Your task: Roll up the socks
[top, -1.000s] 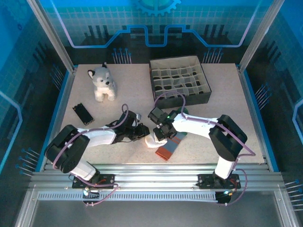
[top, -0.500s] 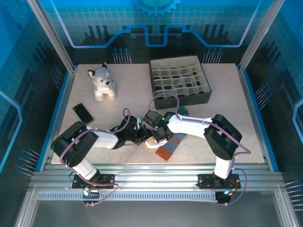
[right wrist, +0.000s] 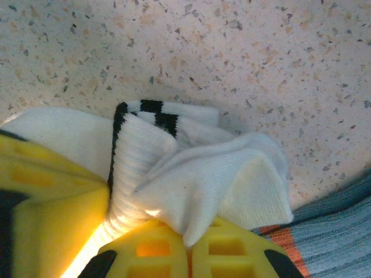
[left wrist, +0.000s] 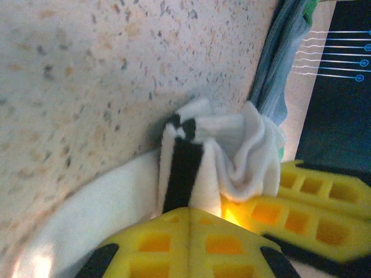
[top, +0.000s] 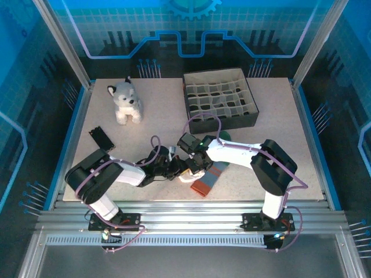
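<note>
**A:** Where is the white sock [right wrist: 203, 185]?

**B:** It's on the tabletop [top: 162, 116], on the near side of the box [top: 232, 120]. It is bunched into a lump with the striped cuff folded over. The grey-blue sock [top: 210, 176] lies flat just beside it, also nearer than the box.

**A:** And the fingers?

**B:** The left fingers [left wrist: 156, 243] are clenched on the striped cuff. The right fingers [right wrist: 151, 252] are clenched on the plain white fold next to it. The two pairs sit very close together.

**A:** What's the step?

**B:** I'd say it's the start of the roll, with the cuff end gathered and the foot trailing.

**A:** How would you do it well?

**B:** One pair should pin the core while the other turns the fabric over it. Each turn should be tight and square to the sock's length, with the fold pressed low against the tabletop. Don't tug sideways, or the grey-blue sock could get dragged along. A loose pinch would probably let the bundle spring open.
</note>
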You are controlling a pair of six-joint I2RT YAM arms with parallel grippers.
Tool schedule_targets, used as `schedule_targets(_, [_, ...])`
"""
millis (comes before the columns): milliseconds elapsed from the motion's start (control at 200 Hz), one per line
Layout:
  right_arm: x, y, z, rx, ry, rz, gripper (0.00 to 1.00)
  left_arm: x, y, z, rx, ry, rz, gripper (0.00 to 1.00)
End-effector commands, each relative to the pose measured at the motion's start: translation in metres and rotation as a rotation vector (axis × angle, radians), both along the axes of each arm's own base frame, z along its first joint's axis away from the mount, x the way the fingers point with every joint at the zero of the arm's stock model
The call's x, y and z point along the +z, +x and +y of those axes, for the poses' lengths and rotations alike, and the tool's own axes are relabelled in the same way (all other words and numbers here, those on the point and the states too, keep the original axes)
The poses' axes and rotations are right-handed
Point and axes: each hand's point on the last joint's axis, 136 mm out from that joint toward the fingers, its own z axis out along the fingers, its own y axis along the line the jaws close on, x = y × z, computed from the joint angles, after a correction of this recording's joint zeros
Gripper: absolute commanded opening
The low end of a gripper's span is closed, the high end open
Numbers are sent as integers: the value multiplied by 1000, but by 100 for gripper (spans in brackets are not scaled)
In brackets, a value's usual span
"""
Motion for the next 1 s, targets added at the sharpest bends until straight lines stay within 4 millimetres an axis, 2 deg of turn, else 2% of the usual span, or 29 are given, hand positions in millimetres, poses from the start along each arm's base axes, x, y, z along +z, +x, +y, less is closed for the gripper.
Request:
schedule_targets(0, [5,-3,2,-15,46,21,2,8,-4,10,8,36,-20,0])
schedule_targets(155, [5,-3,4,-18,83,31,1,22,-4,9,-8,41,-47,0])
schedule_targets(325, [8,-1,6,-38,135,45,1,22,-2,-1,-22,30,-50,0])
schedule_targets(500, [8,-2,6,-40,150,54,1,13,-1,-17,-49,22,-39,0])
schedule_targets(645, [10,-2,8,-41,162,60,2,-6,-7,-15,-60,78,-4,0])
schedule_targets(755, [16,-3,10,-51,192,64,9,-24,-17,-6,-75,161,44,0])
schedule_targets(805, [22,-2,12,-60,219,64,15,-31,-22,-1,-77,197,63,0])
schedule_targets(996, [46,0,16,-97,341,74,32,-48,-29,11,-73,276,103,0])
